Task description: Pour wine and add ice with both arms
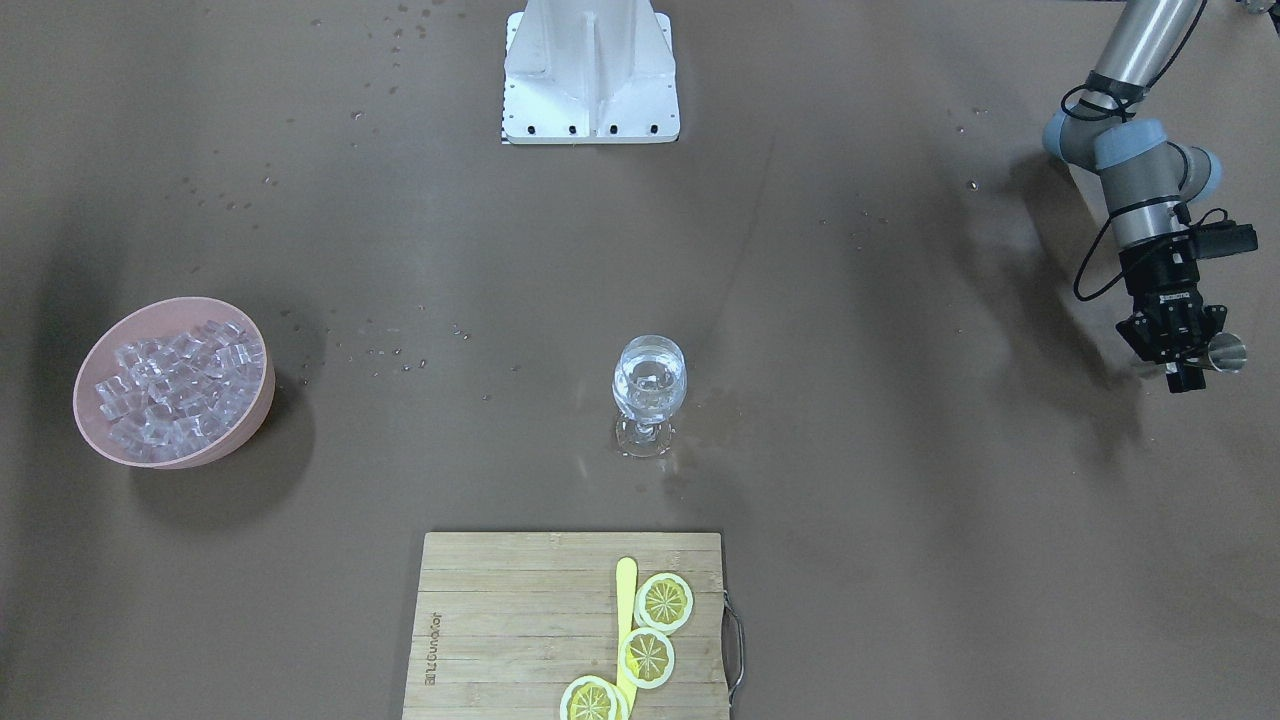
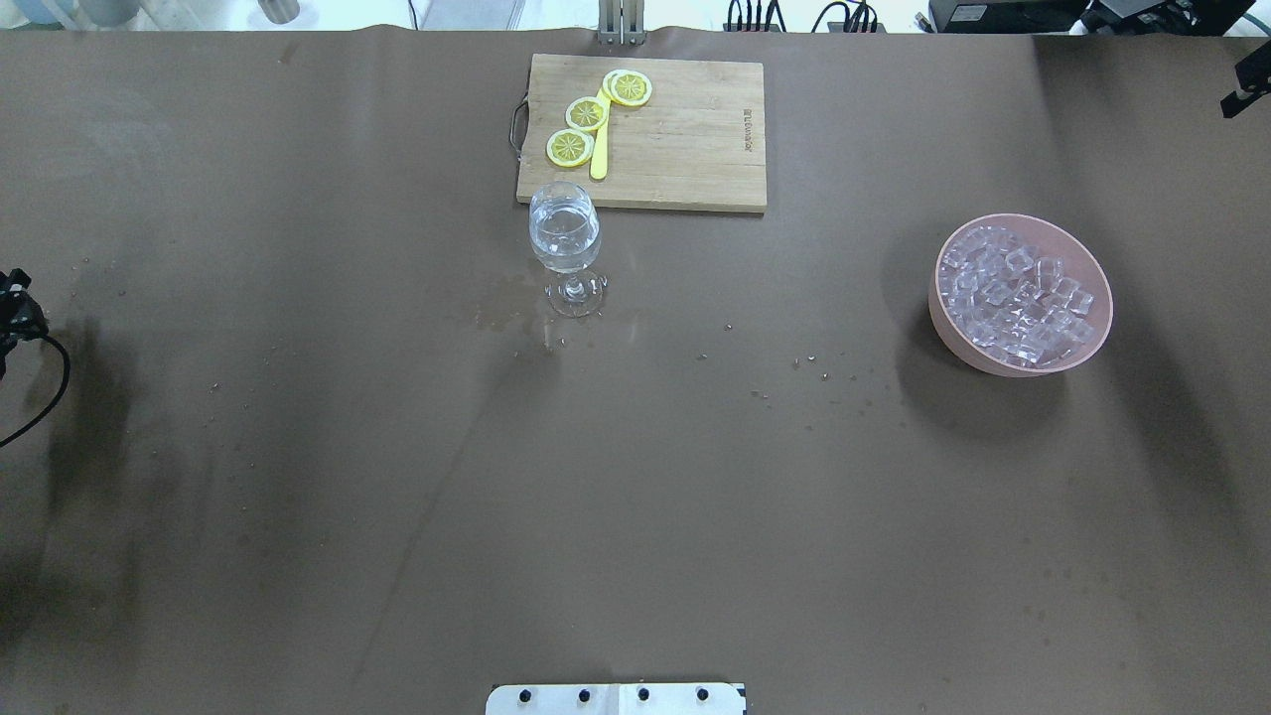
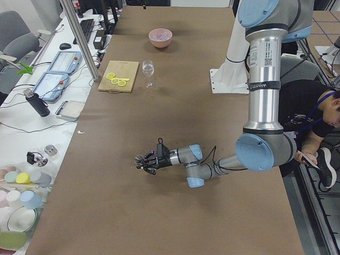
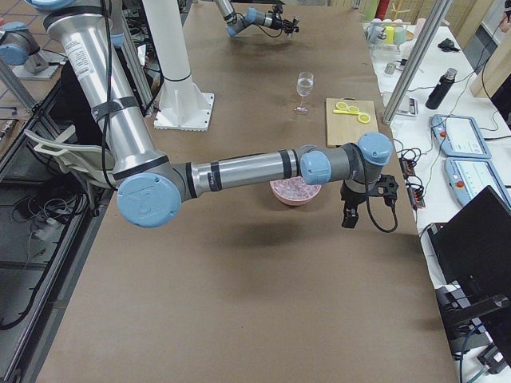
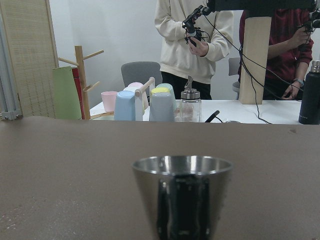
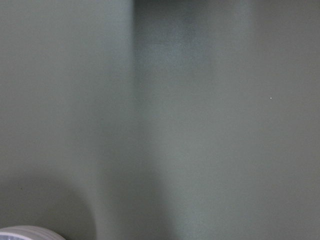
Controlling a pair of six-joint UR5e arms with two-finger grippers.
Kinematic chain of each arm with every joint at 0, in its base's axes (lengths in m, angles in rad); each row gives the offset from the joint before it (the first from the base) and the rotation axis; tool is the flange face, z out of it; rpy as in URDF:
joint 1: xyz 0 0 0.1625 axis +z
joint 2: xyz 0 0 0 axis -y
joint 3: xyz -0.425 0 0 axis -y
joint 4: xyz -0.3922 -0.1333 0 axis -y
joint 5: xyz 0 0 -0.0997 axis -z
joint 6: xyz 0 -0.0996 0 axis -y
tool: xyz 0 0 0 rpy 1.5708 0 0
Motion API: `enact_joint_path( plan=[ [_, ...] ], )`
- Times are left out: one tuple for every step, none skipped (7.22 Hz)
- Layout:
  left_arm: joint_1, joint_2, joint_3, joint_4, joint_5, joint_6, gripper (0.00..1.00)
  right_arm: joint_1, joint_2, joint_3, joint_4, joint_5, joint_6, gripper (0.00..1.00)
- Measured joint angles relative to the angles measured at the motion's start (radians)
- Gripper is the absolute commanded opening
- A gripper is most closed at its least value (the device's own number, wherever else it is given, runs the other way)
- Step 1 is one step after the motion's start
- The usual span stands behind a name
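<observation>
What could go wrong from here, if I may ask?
1. The stemmed wine glass already holds liquid; ice dropped in from the pink bowl could splash or tip it.
2. The table looks wet beside the glass's foot, so a nudge might slide it.

Even overhead light throws soft shadows beside the pink bowl (image 1: 252, 424). The right wrist view is grey blur; the metal cup (image 5: 182, 195) shows in the left one.
</observation>
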Motion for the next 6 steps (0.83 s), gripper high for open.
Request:
enact_joint_path(
  plan=[
    [0.000,-0.004,0.000,0.007,0.001,0.000,0.06,0.017,0.001,0.003,-0.012,0.006,-0.020,1.00],
    [0.000,-0.005,0.001,0.010,0.005,0.000,0.06,0.024,0.001,0.006,-0.020,0.011,-0.028,1.00],
    [0.000,-0.006,0.002,0.011,0.018,-0.001,0.06,0.026,0.001,0.006,-0.022,0.012,-0.031,1.00],
    [0.000,-0.007,0.004,0.012,0.039,-0.003,0.07,0.025,0.001,0.005,-0.023,0.013,-0.032,1.00],
    [0.000,-0.007,0.007,0.014,0.058,-0.007,0.07,0.026,0.001,0.005,-0.024,0.013,-0.033,1.00],
    [0.000,-0.007,0.009,0.015,0.070,-0.009,0.07,0.026,0.001,0.005,-0.024,0.013,-0.033,1.00]
  ],
)
